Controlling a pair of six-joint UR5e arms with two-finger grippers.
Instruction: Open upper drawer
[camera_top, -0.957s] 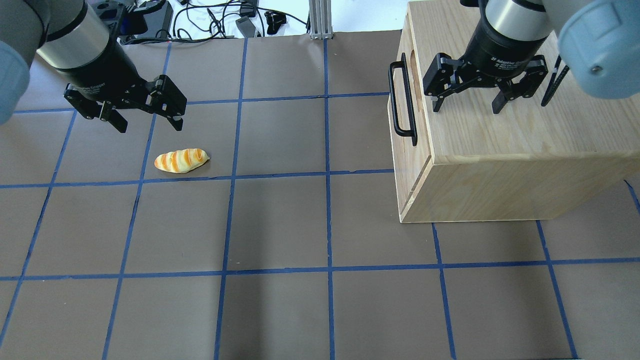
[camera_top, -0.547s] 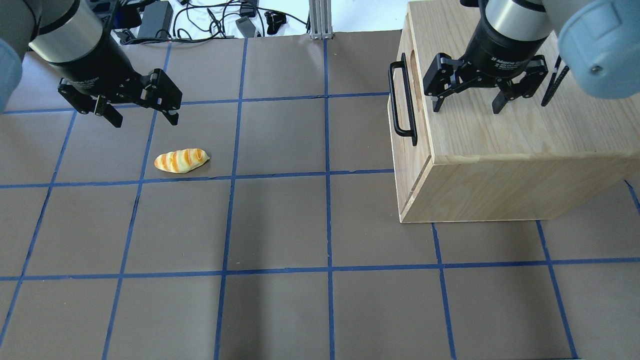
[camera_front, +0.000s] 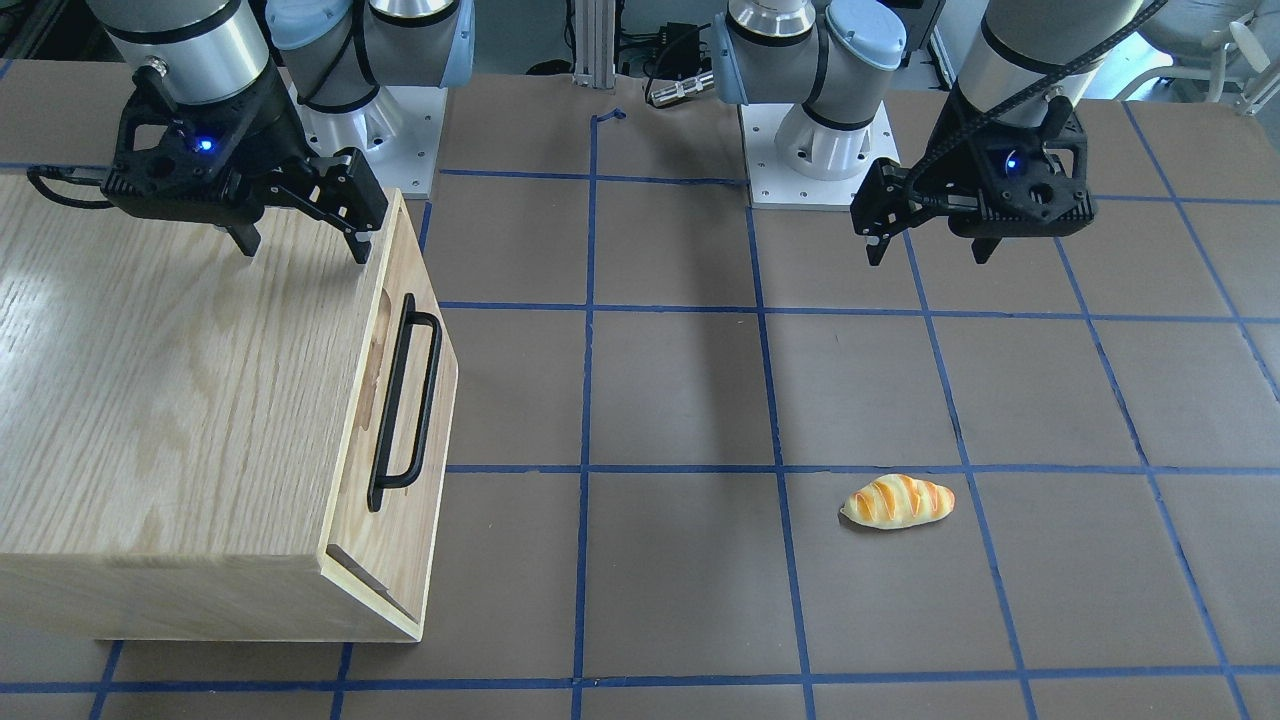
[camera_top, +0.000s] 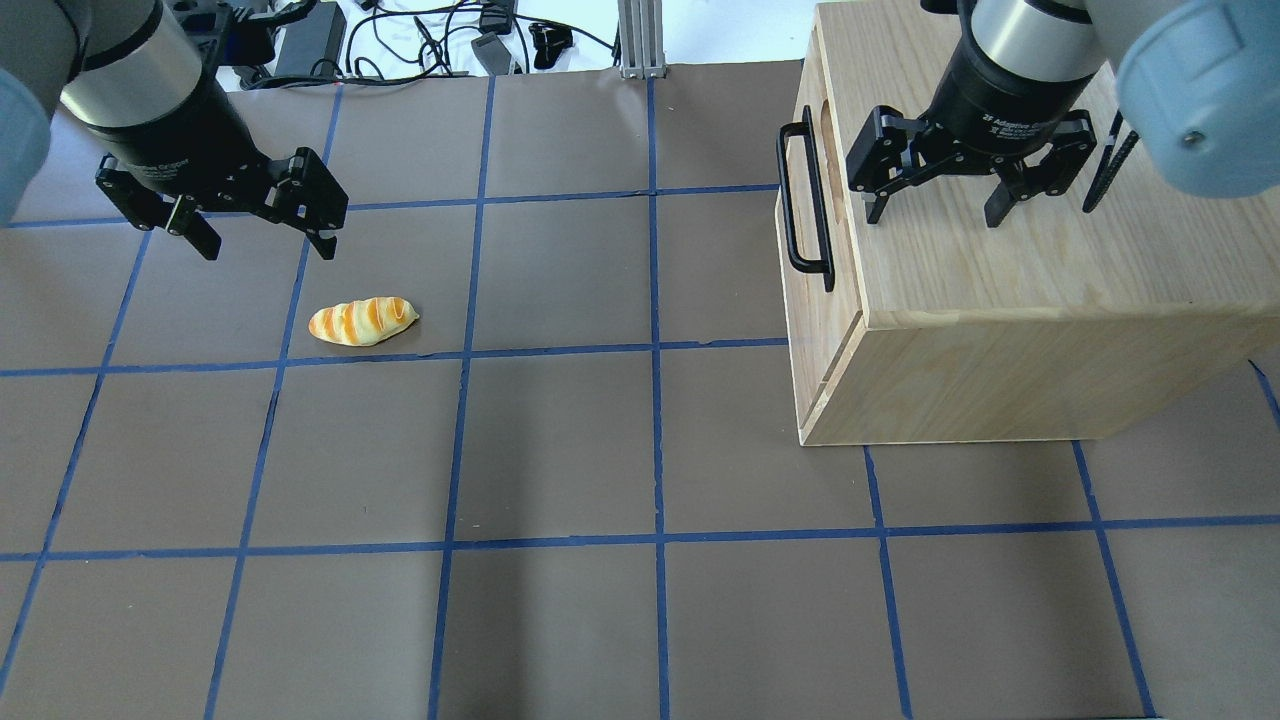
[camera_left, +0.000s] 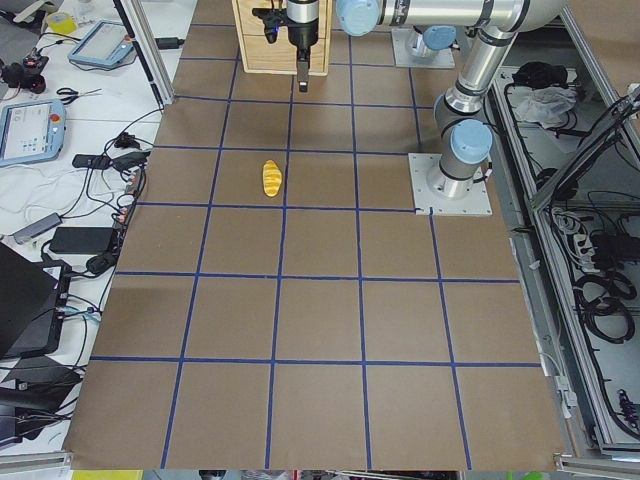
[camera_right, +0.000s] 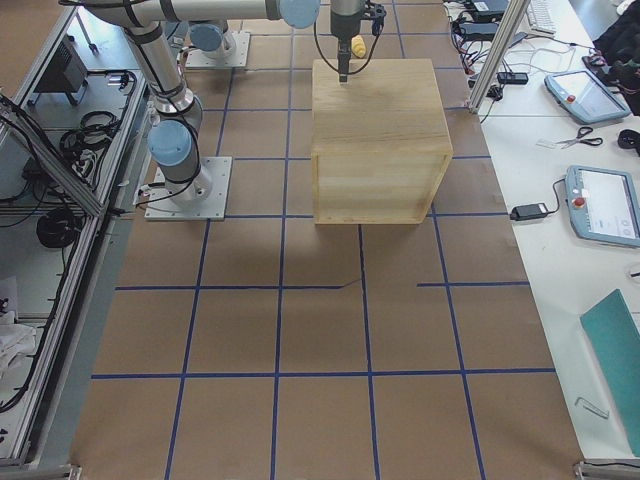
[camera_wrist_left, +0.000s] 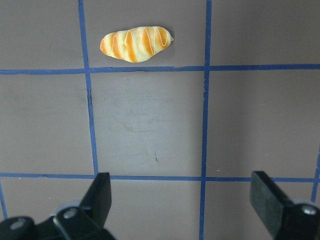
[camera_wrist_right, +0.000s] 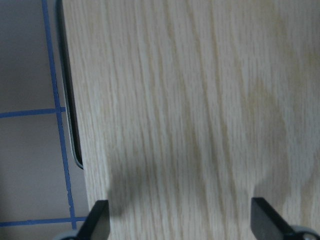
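Right tool (camera_top: 932, 216) hung released over cabinet top (camera_top: 1000, 275); drawer handle (camera_top: 787, 200) lay at its 9 o'clock (bar ran 12-to-6); right arm nearer.

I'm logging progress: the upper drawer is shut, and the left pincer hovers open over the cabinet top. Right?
No: the right pincer hovers open over the cabinet top, as the overhead exterior view shows. The upper drawer is shut.
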